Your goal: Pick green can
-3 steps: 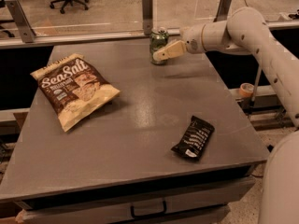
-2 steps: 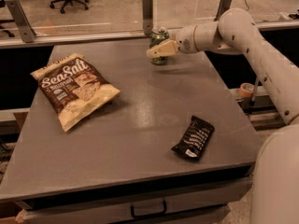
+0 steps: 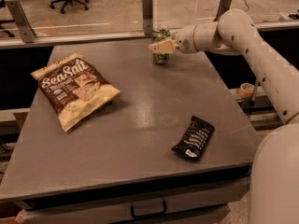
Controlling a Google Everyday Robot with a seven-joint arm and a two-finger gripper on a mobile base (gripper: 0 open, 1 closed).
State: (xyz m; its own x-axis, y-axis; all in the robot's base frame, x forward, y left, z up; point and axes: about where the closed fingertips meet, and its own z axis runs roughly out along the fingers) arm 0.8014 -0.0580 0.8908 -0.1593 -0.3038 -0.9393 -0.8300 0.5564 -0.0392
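Observation:
The green can [image 3: 161, 33] stands upright at the far edge of the grey table [image 3: 140, 111], just right of its middle. It is small, green, with a silver top. My gripper [image 3: 161, 46] reaches in from the right on the white arm [image 3: 243, 36] and sits right at the can, its pale tip crossing the front of the can's middle. The can's base rests on the table. How much of the can lies inside the gripper is hidden.
A large Sea Salt chip bag [image 3: 72, 90] lies on the left of the table. A dark snack packet [image 3: 194, 137] lies near the front right. Grey posts [image 3: 148, 6] and a rail stand right behind the can. A tape roll [image 3: 246, 88] sits off the right edge.
The gripper has shifted left along the far edge, its tip still across the can's front. The can stays in place.

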